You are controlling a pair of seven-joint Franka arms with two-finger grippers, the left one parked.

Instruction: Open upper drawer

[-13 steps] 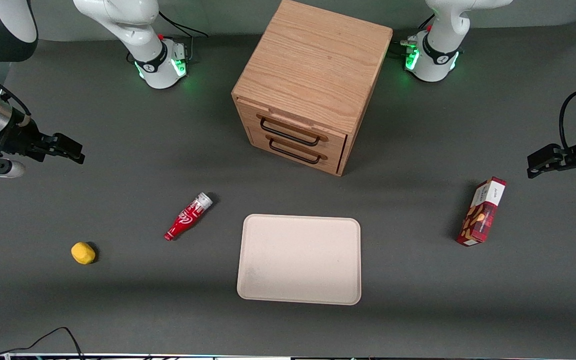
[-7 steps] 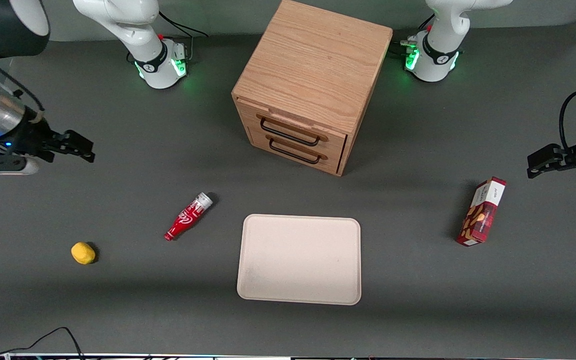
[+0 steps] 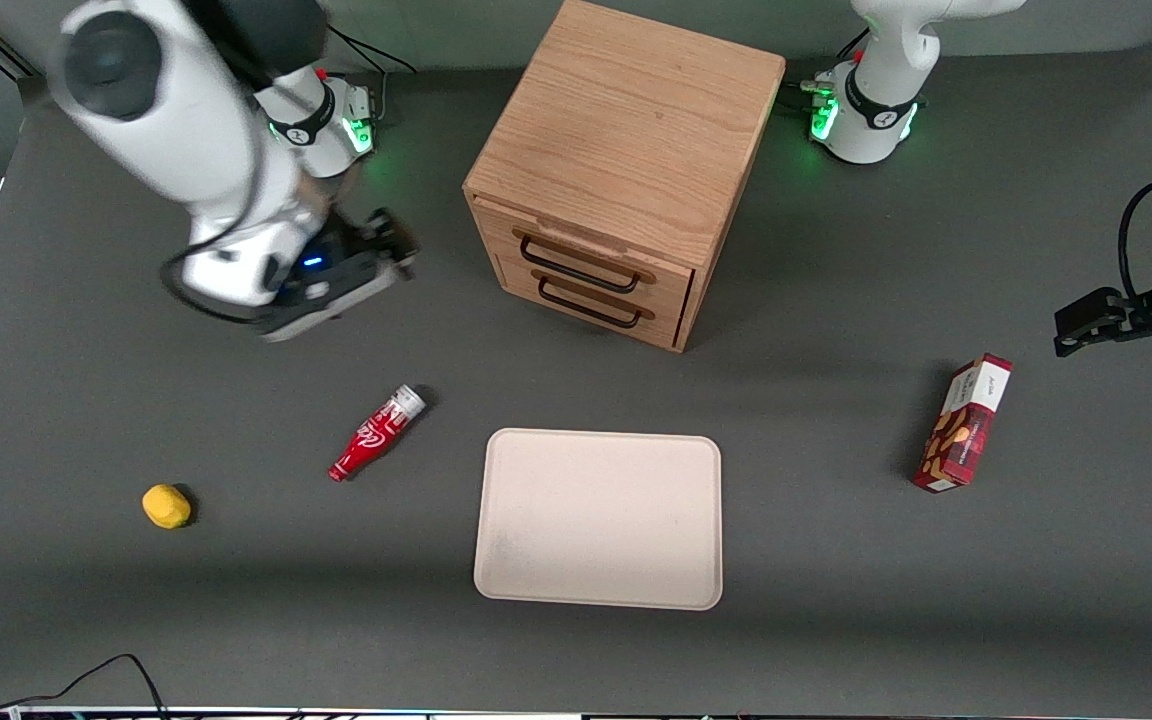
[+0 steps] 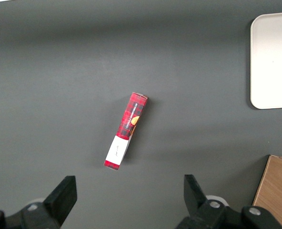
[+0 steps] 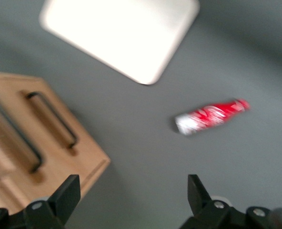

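Approach to upper drawer, shut, nothing gripped.
Gripper [image 3: 391,245], fingers apart, hovers beside wooden cabinet [image 3: 626,130]; upper drawer [image 3: 586,258] sits topmost. Best practice, judged: straddle its black wire handle [image 3: 576,268], not the lower one; pull straight.

The gripper [image 3: 391,245] has swung in from the tabletop's edge at the working arm's end toward the cabinet [image 3: 616,170], now near the upper drawer [image 3: 581,262], fingers spread.

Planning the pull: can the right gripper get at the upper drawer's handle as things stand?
Probably yes. The gripper hangs open beside the cabinet, apart from it, and the upper drawer is shut with its black handle exposed; nothing lies between them.
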